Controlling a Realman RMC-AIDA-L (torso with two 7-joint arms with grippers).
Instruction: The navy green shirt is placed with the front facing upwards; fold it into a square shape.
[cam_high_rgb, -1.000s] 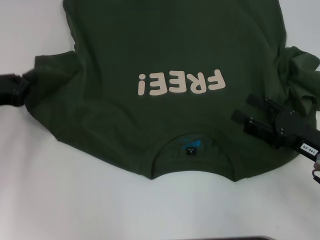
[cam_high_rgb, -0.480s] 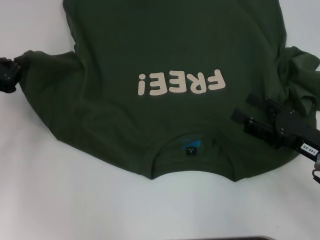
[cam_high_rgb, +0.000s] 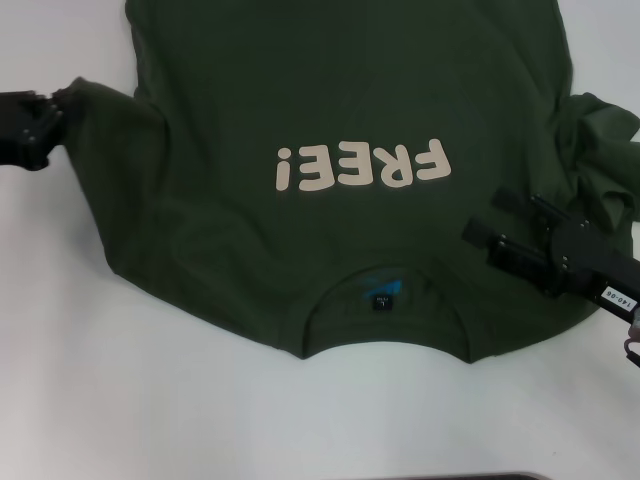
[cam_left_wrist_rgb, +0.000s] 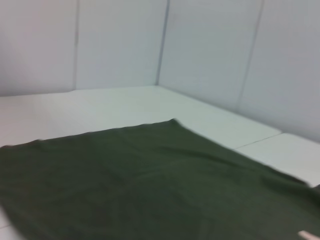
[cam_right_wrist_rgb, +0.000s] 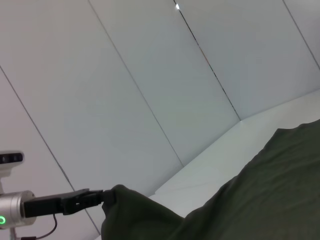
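The navy green shirt (cam_high_rgb: 340, 200) lies spread front-up on the white table (cam_high_rgb: 150, 420), its collar (cam_high_rgb: 385, 305) toward the robot so that the cream "FREE!" lettering (cam_high_rgb: 362, 167) reads inverted from the head view; the small black neck label (cam_high_rgb: 381, 300) shows inside the collar opening. The body of the shirt is mostly flat, which suits a fold along straight lines, but the two sleeves differ. The sleeve on the robot's left (cam_high_rgb: 105, 130) is drawn outward and lifted to a point, because the left gripper (cam_high_rgb: 42, 118) is closed on its tip; the right wrist view confirms this, showing that gripper (cam_right_wrist_rgb: 102, 196) pinching a raised peak of green fabric above the table. Holding the sleeve by its end in this way keeps the fabric taut, so it can be carried across the shirt's body as a clean flap, which appears to be the step in hand. The sleeve on the robot's right (cam_high_rgb: 600, 150) lies bunched and wrinkled, not yet folded. The right gripper (cam_high_rgb: 480, 228) hovers well above the shirt's right shoulder area, beside that bunched sleeve, its fingers apart and holding nothing; it waits there without pinning or steadying the shirt against the left arm's pull.
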